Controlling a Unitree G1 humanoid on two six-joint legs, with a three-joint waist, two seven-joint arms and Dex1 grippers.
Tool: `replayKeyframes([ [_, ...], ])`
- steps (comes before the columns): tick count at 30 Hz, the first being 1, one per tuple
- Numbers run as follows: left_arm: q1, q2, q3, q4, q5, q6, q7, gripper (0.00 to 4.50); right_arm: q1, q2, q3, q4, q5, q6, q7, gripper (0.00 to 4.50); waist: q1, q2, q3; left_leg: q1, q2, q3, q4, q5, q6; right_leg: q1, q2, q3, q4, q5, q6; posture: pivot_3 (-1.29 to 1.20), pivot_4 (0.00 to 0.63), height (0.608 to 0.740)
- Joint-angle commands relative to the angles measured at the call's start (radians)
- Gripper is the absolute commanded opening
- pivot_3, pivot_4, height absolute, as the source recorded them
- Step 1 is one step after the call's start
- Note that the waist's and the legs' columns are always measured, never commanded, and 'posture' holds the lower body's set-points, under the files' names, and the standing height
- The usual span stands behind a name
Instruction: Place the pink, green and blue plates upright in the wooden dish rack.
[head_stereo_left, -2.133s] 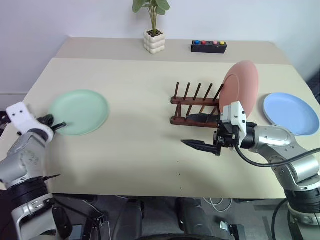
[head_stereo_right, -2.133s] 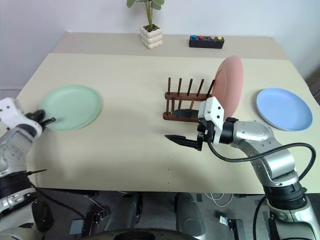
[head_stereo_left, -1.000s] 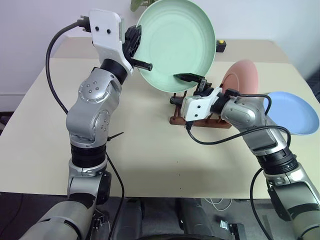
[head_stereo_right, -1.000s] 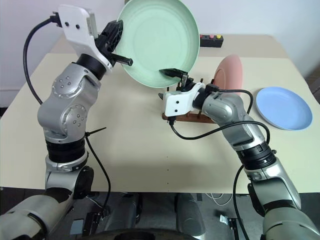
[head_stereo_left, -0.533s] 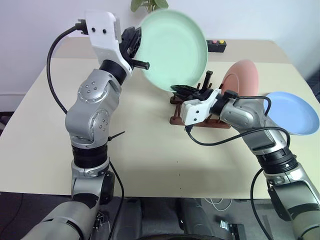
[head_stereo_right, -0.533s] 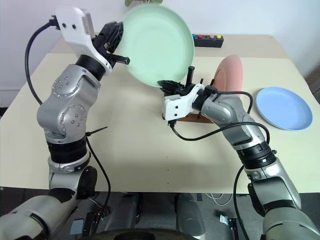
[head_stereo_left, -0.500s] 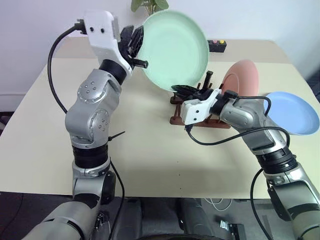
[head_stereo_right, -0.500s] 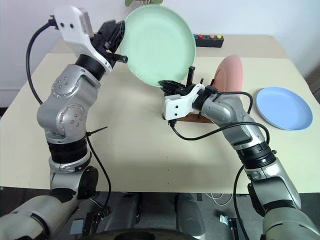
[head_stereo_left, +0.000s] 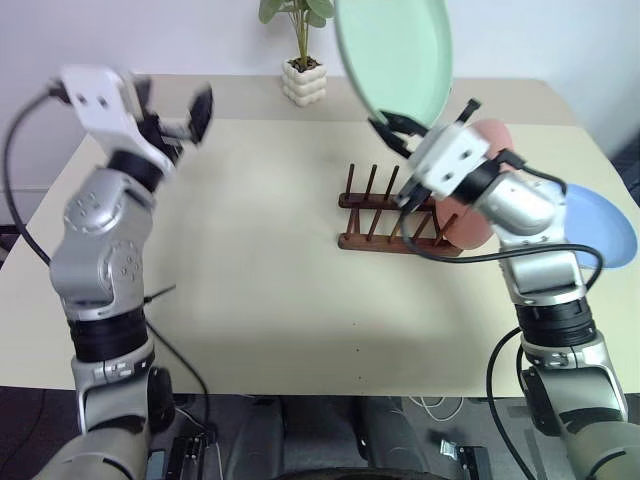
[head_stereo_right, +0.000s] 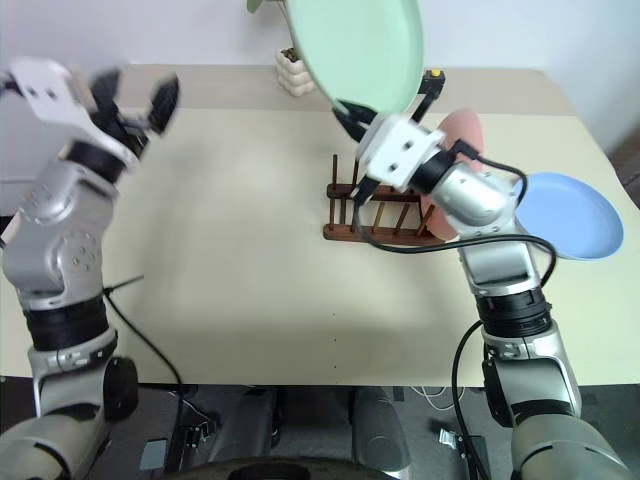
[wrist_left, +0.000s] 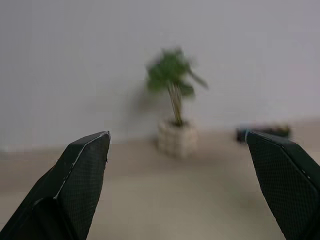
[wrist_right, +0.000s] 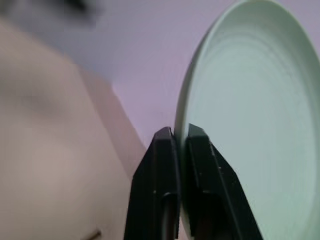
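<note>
**Green plate aloft on a thin rim grip**

The right pincer (head_stereo_left: 392, 128) is pinching the green plate (head_stereo_left: 392, 52) by its lower rim and holds it high above the wooden dish rack (head_stereo_left: 392, 212), tilted close to upright. In the right wrist view the two black fingers (wrist_right: 162, 172) clamp only a narrow strip of the edge. That is my worry: a wide plate held by one small bite could swing or slip on the way down, and if it comes in crooked it may knock the pegs or strike the pink plate (head_stereo_left: 478, 215), which stands upright at the rack's right end, partly hidden behind the arm. A bump there could tip it out.

The left pincer (head_stereo_left: 178, 115) hangs well off to the left over the surface (head_stereo_left: 250, 270), spread wide and empty.

The green plate is plain, matte and mint-coloured, shallow with a soft raised rim. The blue plate (head_stereo_left: 610, 225) lies flat on the surface to the right of the rack.
</note>
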Motion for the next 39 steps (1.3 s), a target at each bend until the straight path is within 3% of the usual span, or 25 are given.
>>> replayKeyframes([
  [1, 0.151, 0.098, -0.128, -0.132, -0.033, 0.013, -0.215, 4.45, 0.045, -0.014, -0.143, -0.132, 0.330, 0.249, 0.006, 0.00, 0.001, 0.001, 0.000, 0.000, 0.000, 0.000, 0.000, 0.000, 0.000, 0.000, 0.000, 0.000, 0.000, 0.000, 0.000, 0.00, 0.150, 0.730],
  [4, 0.246, 0.154, -0.253, -0.183, 0.001, -0.025, -0.313, 4.45, 0.098, -0.025, -0.237, -0.188, 0.546, 0.419, -0.055, 0.00, 0.005, 0.001, 0.001, 0.000, 0.000, 0.000, 0.000, 0.000, 0.000, 0.000, 0.000, 0.000, 0.001, -0.001, -0.001, 0.00, 0.150, 0.730],
  [11, 0.220, 0.068, -0.347, -0.157, -0.009, -0.048, -0.347, 4.45, 0.135, -0.021, -0.310, -0.181, 0.791, 0.618, -0.188, 0.00, 0.004, 0.002, 0.000, 0.001, 0.000, 0.001, 0.001, 0.003, 0.005, 0.000, 0.001, 0.001, 0.000, -0.001, -0.008, 0.00, 0.150, 0.730],
  [24, 0.202, 0.030, -0.335, -0.150, -0.017, -0.045, -0.356, 4.45, 0.020, -0.018, -0.350, 0.010, 0.916, 0.727, -0.371, 0.00, 0.003, 0.002, 0.000, 0.000, 0.001, 0.001, 0.001, 0.003, 0.005, 0.000, 0.001, 0.001, -0.001, 0.001, -0.004, 0.00, 0.150, 0.730],
  [39, 0.201, 0.016, -0.325, -0.157, -0.018, -0.049, -0.328, 4.45, 0.045, -0.019, -0.369, 0.028, 0.968, 0.768, -0.444, 0.00, 0.002, 0.002, 0.000, 0.000, 0.001, 0.001, 0.000, 0.003, 0.005, 0.000, 0.001, 0.001, -0.001, 0.001, -0.004, 0.00, 0.150, 0.730],
])
